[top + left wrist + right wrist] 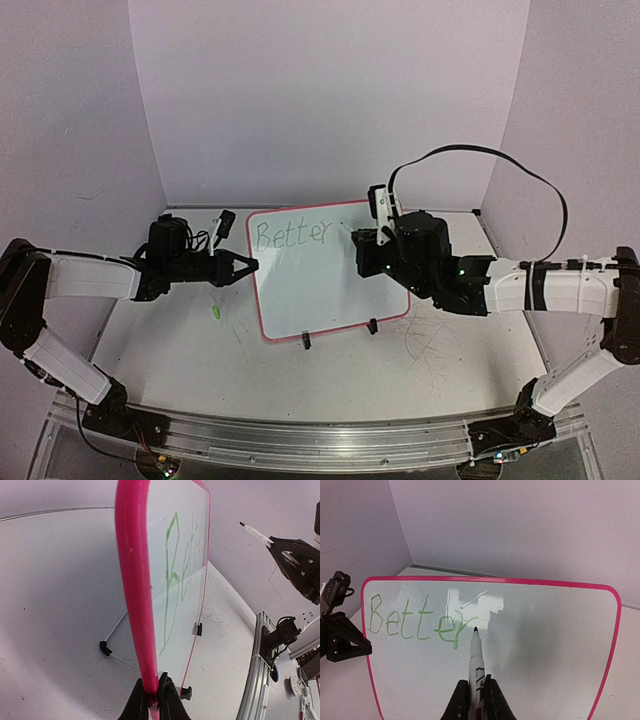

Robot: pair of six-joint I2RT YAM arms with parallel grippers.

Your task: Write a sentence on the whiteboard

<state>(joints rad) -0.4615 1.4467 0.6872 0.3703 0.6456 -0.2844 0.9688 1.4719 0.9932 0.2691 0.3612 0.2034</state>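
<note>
Left gripper (152, 694) pinches narrow on the pink edge of the whiteboard (545, 655); right gripper (476, 692) clamps a marker (475, 652), tip ahead of its fingers, off the board beside the sentence (415, 622), just "Better".

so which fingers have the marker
The right fingers, with the marker clamped between them; the left fingers only pinch the whiteboard rim.

Whiteboard (330, 275) standing on table (450, 375), between 2 arms. Left gripper (250, 265) pinching board's left rim. Right gripper (475, 692) hovering before board, gripping marker (475, 655); tip pointing just right of sentence (415, 622), which is running along board's upper left. Small object (215, 312) lying on table, left of board.
</note>
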